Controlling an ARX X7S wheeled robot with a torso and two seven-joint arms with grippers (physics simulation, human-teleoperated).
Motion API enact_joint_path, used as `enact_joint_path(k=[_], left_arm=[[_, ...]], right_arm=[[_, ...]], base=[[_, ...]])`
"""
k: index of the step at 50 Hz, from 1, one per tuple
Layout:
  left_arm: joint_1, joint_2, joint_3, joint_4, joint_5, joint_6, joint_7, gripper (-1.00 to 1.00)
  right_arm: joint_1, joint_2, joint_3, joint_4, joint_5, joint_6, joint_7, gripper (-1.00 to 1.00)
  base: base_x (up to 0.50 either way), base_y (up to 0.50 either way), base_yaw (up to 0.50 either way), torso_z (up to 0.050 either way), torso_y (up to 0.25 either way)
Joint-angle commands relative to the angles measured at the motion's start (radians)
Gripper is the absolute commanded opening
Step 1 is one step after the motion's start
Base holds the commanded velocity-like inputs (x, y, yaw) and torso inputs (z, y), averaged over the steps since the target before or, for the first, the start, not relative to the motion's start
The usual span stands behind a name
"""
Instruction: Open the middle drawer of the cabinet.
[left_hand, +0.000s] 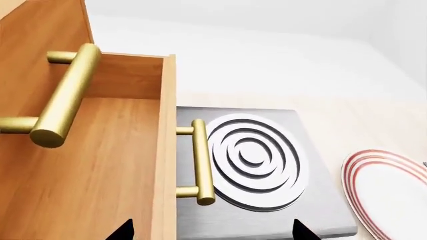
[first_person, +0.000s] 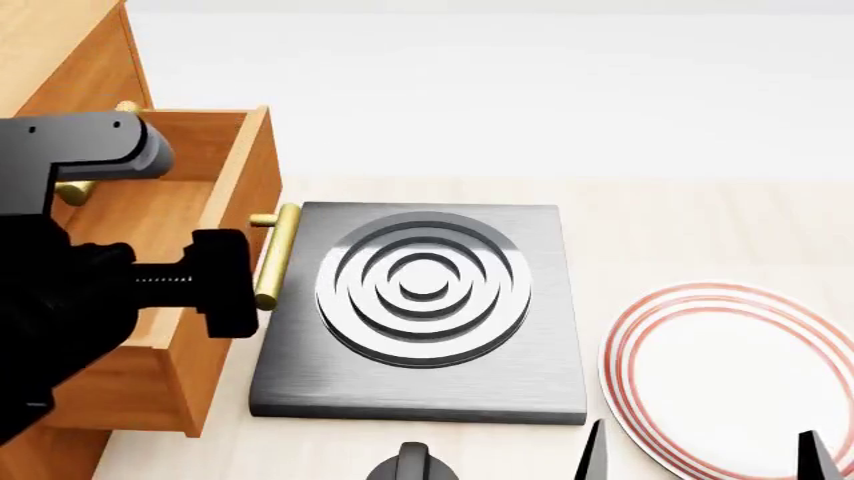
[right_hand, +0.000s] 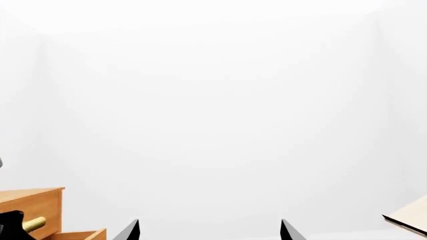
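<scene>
The orange-brown cabinet (first_person: 60, 45) stands at the left of the head view. Its middle drawer (first_person: 247, 175) is pulled out over the counter, with its brass bar handle (first_person: 274, 255) beside the hob. In the left wrist view the drawer (left_hand: 100, 165) shows its bare wooden floor, its handle (left_hand: 202, 162) runs along the front, and the top drawer's handle (left_hand: 63, 95) sits above. My left gripper (left_hand: 212, 231) is open, with the drawer's front wall between its spread fingertips and nothing held. My right gripper (first_person: 697, 455) is open over the plate and holds nothing.
A grey hob slab (first_person: 547, 330) with concentric rings lies right of the drawer. A white plate with red rings (first_person: 747, 380) sits at the right. A black knob (first_person: 407, 462) shows at the bottom edge. My left arm (first_person: 80, 300) covers the cabinet's lower front.
</scene>
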Motion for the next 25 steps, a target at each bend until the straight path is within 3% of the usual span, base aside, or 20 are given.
enact_joint_path(k=[1, 25], left_arm=[[0.013, 0.004, 0.015, -0.023, 0.024, -0.001, 0.039, 1.0], [0.046, -0.007, 0.027, -0.058, 0.085, 0.026, 0.08, 1.0]], right_arm=[[-0.003, 0.0, 0.003, 0.001, -0.001, -0.001, 0.0, 1.0], [-0.011, 0.002, 0.007, -0.006, -0.007, 0.003, -0.001, 1.0]], base=[[0.0, 0.0, 0.0, 0.0, 0.0], [0.0, 0.0, 0.0, 0.0, 0.0]])
